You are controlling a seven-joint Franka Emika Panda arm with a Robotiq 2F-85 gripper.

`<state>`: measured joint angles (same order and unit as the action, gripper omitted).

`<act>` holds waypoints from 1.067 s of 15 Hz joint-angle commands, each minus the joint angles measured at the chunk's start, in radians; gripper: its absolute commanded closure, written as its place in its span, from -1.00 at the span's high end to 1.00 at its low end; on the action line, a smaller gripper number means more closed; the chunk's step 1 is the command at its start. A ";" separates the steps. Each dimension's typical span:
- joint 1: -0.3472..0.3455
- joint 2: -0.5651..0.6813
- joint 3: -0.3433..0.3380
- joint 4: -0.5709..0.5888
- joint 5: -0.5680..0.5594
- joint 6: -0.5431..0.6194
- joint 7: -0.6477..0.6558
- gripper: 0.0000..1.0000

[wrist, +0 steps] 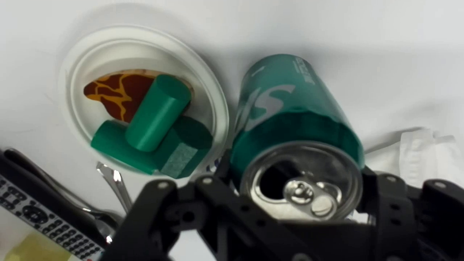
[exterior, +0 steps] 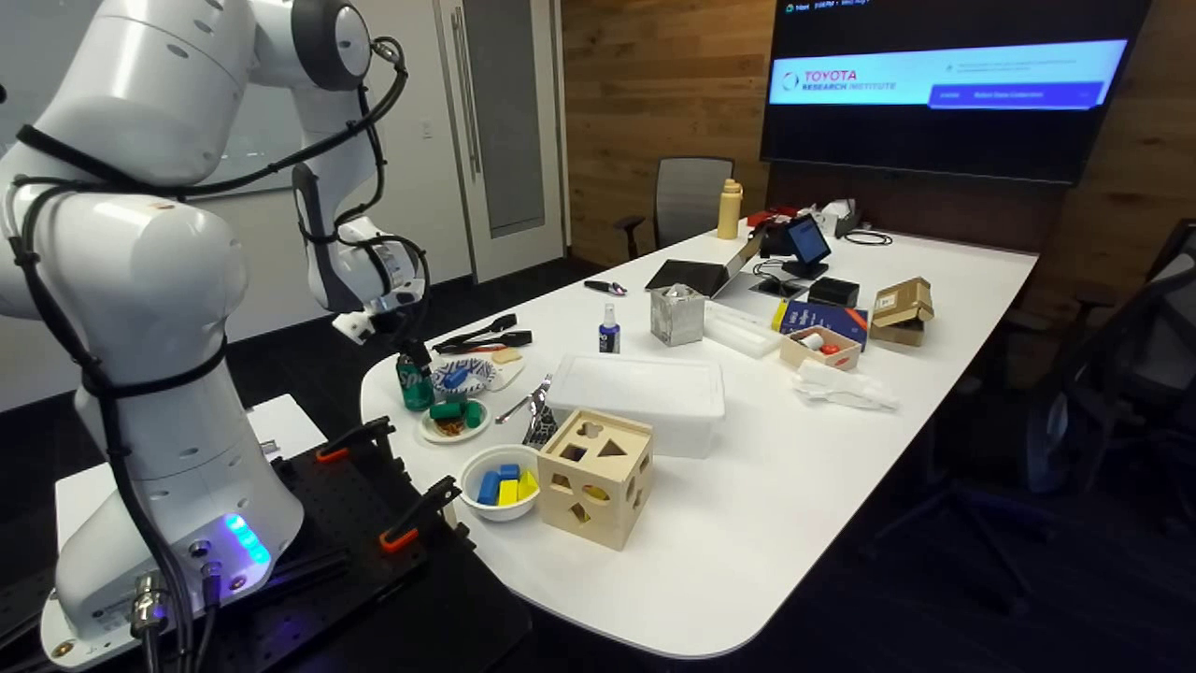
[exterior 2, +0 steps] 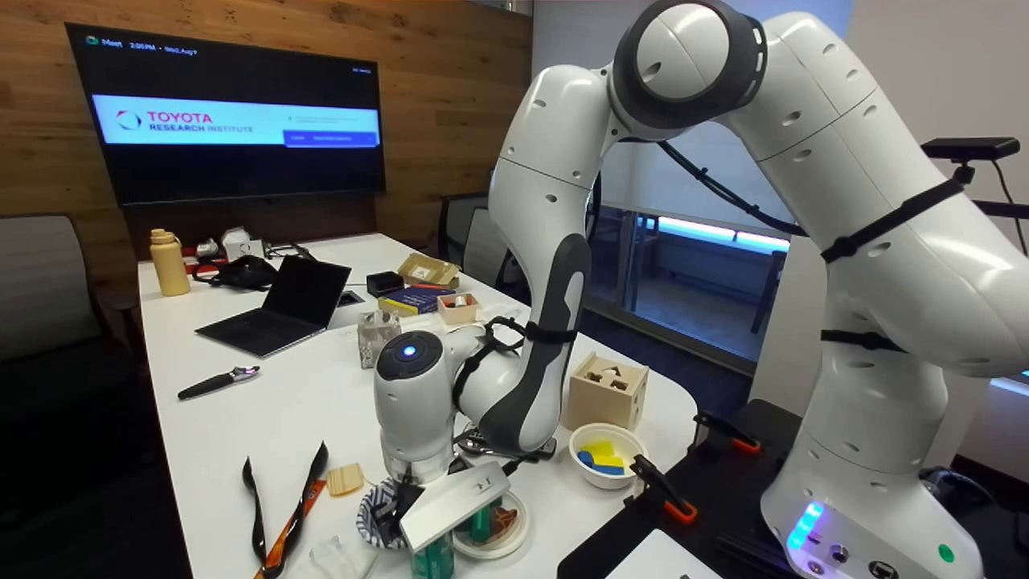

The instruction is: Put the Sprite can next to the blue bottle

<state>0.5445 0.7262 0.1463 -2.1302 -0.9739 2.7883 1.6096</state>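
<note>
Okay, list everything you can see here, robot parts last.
Table: 1, white, centre
Sprite can: 1, green, near end
Plate: 1, white, beside can
Blocks: 3, green, on plate
Patterned dish: 1, blue-white, beside plate
Remote: 1, black, near plate
Wooden box: 1, tan, near end
Bowl: 1, white, beside wooden box
Bin: 1, whitish, behind wooden box
Blue bottle: 1, dark blue, beyond bin
Tissue box: 1, grey, beyond bin
Laptop: 1, black, mid-table
Flask: 1, yellow, far end
Screen: 1, mostly black, beyond table
Chairs: several, grey, around table
Other items: uncounted, mixed, across table
Arm: 1, white, beside table
Gripper: 1, black, closing around can
</note>
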 commanded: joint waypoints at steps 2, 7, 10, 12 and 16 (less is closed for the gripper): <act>-0.018 -0.022 0.004 -0.013 0.085 0.010 -0.078 -0.22; -0.087 -0.086 0.034 0.008 0.312 -0.036 -0.314 -0.33; -0.066 -0.100 -0.016 0.080 0.443 -0.049 -0.430 -0.33; -0.024 -0.094 -0.075 0.138 0.490 -0.047 -0.464 -0.33; 0.069 -0.045 -0.203 0.259 0.496 -0.053 -0.434 -0.33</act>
<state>0.5341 0.6450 0.0279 -1.9571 -0.4906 2.7727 1.1603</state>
